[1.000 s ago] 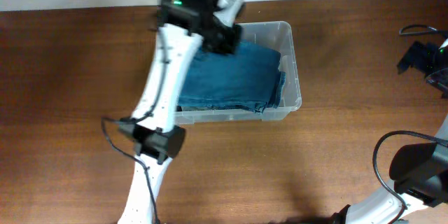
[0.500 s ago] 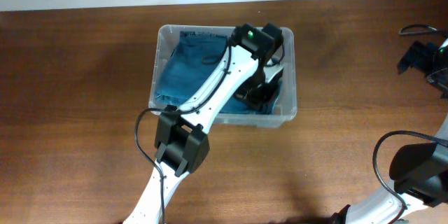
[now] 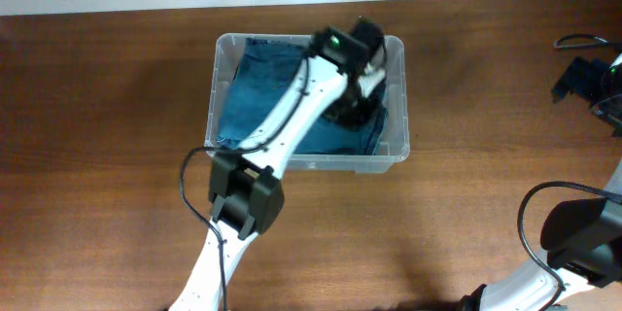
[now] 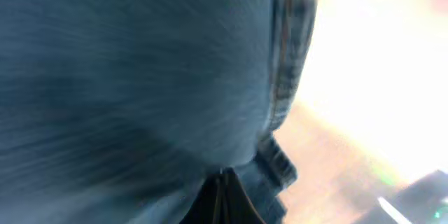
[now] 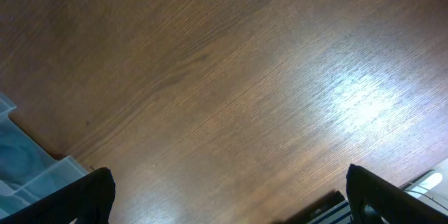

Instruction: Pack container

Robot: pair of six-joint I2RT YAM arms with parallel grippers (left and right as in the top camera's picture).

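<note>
The container holds folded blue denim (left pincer closed over it).

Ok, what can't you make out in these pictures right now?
- Overhead: the left arm covers its own jaws and part of the denim in the container.
- Left wrist: heavy blur; whether the shut jaws pinch denim is unclear.
- Overhead: right arm cut by the frame edge, jaws not identifiable.
- Right wrist: container corner cut off at left edge.

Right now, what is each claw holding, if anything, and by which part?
Right claw: open above the table, holding nothing. Left claw: shut against the blue denim in the container; too blurred to tell whether it pinches any.
</note>
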